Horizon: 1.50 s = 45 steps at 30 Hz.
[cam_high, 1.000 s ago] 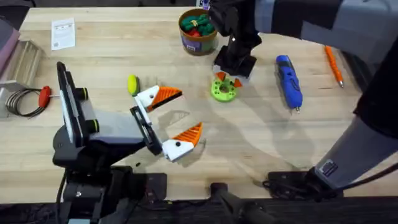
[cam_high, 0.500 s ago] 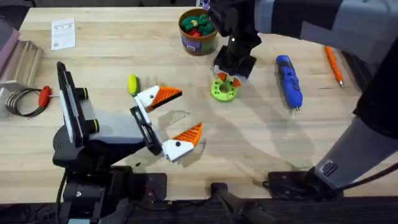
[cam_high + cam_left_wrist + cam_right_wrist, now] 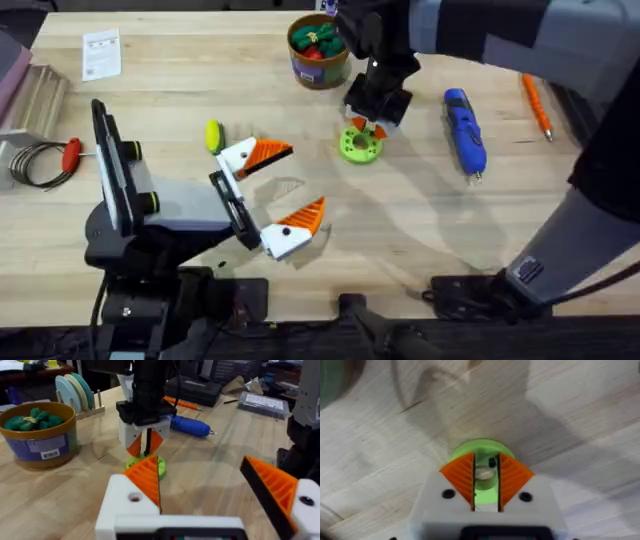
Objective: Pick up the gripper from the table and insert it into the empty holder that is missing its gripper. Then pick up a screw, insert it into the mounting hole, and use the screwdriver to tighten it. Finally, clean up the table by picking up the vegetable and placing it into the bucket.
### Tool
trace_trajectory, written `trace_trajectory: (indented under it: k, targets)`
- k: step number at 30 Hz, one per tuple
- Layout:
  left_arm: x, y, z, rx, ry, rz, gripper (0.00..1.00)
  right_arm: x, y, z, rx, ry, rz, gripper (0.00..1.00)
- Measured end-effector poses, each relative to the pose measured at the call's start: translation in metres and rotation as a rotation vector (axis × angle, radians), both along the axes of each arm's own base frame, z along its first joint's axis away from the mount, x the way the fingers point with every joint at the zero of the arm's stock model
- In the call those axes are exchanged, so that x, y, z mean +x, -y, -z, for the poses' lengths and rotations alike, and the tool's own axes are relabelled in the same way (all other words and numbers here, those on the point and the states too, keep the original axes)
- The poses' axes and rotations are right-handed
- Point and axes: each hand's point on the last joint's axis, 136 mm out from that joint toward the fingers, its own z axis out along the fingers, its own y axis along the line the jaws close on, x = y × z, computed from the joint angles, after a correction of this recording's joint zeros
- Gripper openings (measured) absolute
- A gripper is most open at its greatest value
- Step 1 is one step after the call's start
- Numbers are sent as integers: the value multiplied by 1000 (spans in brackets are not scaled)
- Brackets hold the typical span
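My right gripper (image 3: 372, 127) hangs straight over a flat green disc with holes (image 3: 356, 150). Its orange pads (image 3: 461, 477) are nearly together over the disc's centre hole (image 3: 483, 474). My left gripper (image 3: 306, 177) rests open near the table's middle. Both its white mounts carry orange fingers, and one mount shows an unfilled mounting hole (image 3: 134, 497). The blue screwdriver (image 3: 465, 130) lies to the right of the disc. A yellow vegetable (image 3: 213, 135) lies left of the left gripper's far finger. The bucket (image 3: 318, 52) stands at the back with red and green toys inside.
A thin orange stick tool (image 3: 536, 105) lies at the far right. At the left edge, a red-handled screwdriver (image 3: 71, 153) lies beside a wire coil. A white card (image 3: 101, 53) is at the back left. Bare wood lies between the left gripper and the screwdriver.
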Motion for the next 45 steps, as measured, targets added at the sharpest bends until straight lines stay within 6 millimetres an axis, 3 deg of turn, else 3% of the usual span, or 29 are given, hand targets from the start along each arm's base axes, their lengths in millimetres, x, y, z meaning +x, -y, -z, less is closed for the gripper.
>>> trace_trajectory:
  k: [13,21,36,40,45]
  targets:
    - [0,0,0,0,0,0,985,1,2,0,-12,8,4,243]
    - [0,0,0,0,0,0,986,1,2,0,-12,8,4,15]
    - [0,0,0,0,0,0,985,-2,6,-2,-32,-5,3,6]
    - [0,0,0,0,0,0,985,-1,15,-15,-83,-2,4,6]
    - [0,0,0,0,0,0,985,18,15,-47,-111,72,-25,6]
